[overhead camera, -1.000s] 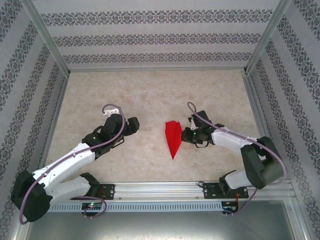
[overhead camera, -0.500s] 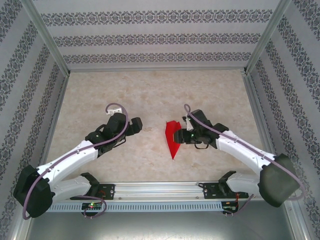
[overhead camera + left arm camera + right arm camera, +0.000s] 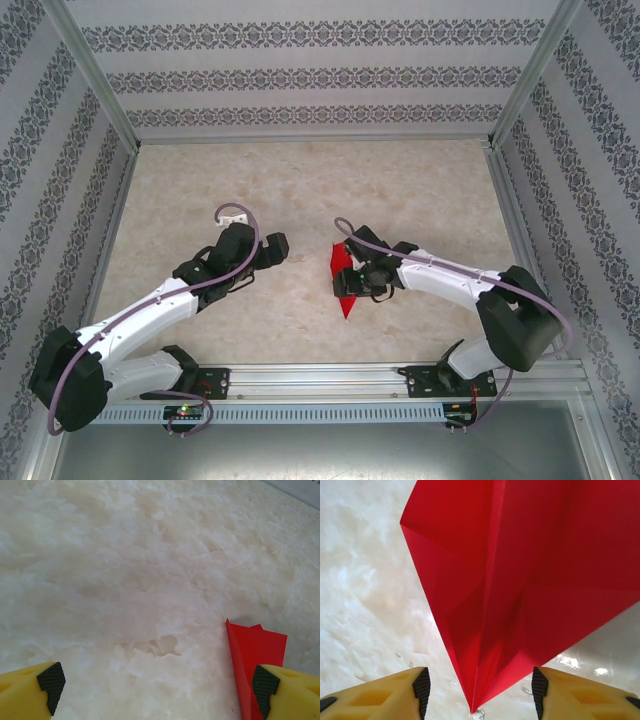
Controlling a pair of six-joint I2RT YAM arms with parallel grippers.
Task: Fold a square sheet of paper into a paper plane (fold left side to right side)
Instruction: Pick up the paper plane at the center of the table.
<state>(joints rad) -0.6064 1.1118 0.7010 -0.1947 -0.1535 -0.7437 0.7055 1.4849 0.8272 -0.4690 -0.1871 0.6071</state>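
Note:
The square sheet of paper point(image 3: 338, 268), folded into a slim red pointed dart, lies on the table's middle with its tip toward the near edge. In the right wrist view the paper plane point(image 3: 520, 570) spreads wide, its tip lying between the yellow fingers point(image 3: 422, 690). My right gripper point(image 3: 350, 280) hangs over the paper's right side, open point(image 3: 480, 692), its pads clear of the red. To the left of the sheet, my left gripper point(image 3: 277, 246) stands open wide point(image 3: 157, 685) over bare table. The red paper point(image 3: 255, 650) lies beside its right finger point(image 3: 265, 685).
The marbled beige tabletop point(image 3: 300, 180) is boxed in by patterned walls and metal posts. An aluminium rail point(image 3: 320, 380) with the arm bases runs along the near edge.
My right arm has swung left, over the paper's right edge, and its jaws have opened. The left gripper has crept slightly toward the paper and opened a little wider.

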